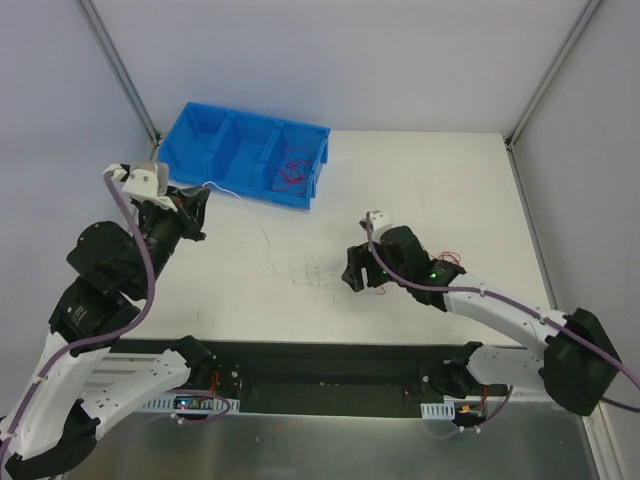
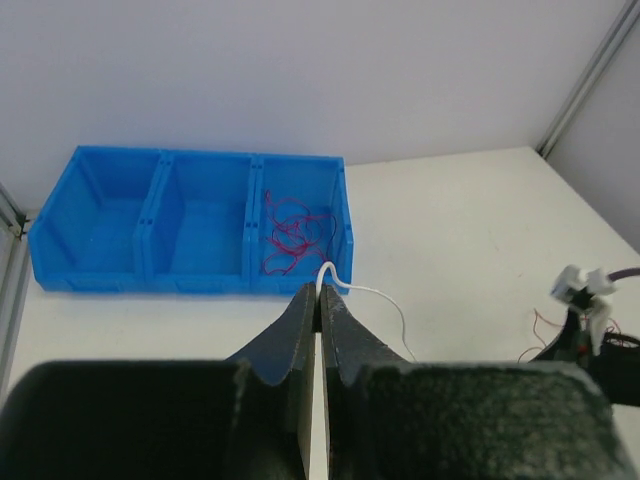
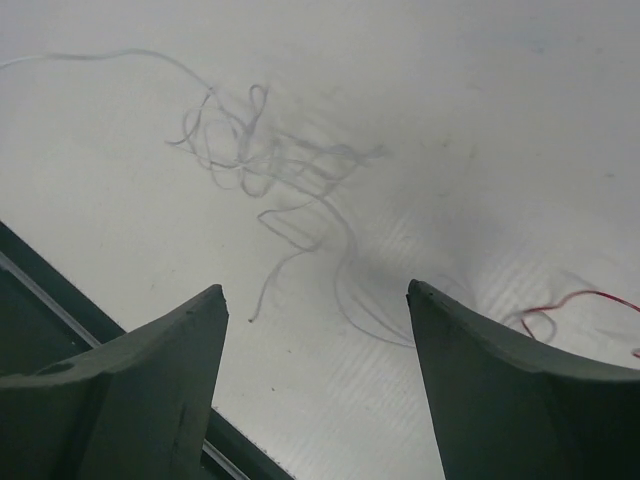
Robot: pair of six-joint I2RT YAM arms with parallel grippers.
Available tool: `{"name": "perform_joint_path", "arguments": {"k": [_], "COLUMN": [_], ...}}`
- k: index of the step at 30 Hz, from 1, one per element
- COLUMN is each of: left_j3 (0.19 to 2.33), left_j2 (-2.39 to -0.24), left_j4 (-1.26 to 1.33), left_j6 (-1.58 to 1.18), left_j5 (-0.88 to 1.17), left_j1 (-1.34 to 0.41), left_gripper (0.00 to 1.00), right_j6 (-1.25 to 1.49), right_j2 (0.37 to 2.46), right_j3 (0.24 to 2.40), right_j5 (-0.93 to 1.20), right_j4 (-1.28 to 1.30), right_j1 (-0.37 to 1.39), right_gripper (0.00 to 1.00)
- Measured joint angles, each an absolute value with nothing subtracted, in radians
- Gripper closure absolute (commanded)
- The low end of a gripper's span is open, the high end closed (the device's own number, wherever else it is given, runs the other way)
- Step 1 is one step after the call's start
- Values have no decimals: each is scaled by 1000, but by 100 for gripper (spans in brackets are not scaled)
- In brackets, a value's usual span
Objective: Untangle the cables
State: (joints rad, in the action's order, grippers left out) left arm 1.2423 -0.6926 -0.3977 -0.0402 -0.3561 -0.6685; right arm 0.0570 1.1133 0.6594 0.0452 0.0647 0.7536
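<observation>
My left gripper is shut on the end of a thin white wire and holds it just in front of the blue bin. The wire runs down across the table to a small tangle of pale wires. Red wires lie in the bin's right compartment. My right gripper is open and empty, just right of the tangle. A few red wires lie by the right arm.
The blue bin has three compartments; the left and middle ones look empty. Metal frame posts stand at the back corners. A black strip runs along the table's near edge.
</observation>
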Motion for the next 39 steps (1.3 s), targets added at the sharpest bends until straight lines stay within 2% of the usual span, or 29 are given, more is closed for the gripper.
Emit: {"name": "perform_joint_path", "arguments": {"k": [8, 18, 21, 23, 28, 33, 39], "left_j3": [1254, 1296, 1312, 1335, 1427, 1534, 1613], "left_j2": [-650, -661, -661, -667, -702, -707, -633], "left_j4": [-384, -399, -403, -406, -405, -376, -233], "left_j6": [-62, -56, -47, -34, 19, 130, 261], "left_j5": [-340, -324, -324, -326, -341, -422, -534], "left_j1": [-669, -669, -669, -669, -669, -669, -669], "left_gripper": [100, 100, 100, 100, 100, 100, 100], "right_j6": [43, 65, 97, 117, 188, 318, 489], "right_j2": [1391, 1563, 1603, 1630, 1707, 1768, 1717], "right_j3": [799, 877, 884, 900, 955, 1009, 935], "right_j5": [38, -83, -126, -147, -215, -294, -350], "right_j4": [-20, -32, -23, -10, 0, 65, 98], "right_j1": [913, 968, 966, 966, 966, 927, 729], "right_gripper": [23, 32, 40, 49, 98, 99, 99]}}
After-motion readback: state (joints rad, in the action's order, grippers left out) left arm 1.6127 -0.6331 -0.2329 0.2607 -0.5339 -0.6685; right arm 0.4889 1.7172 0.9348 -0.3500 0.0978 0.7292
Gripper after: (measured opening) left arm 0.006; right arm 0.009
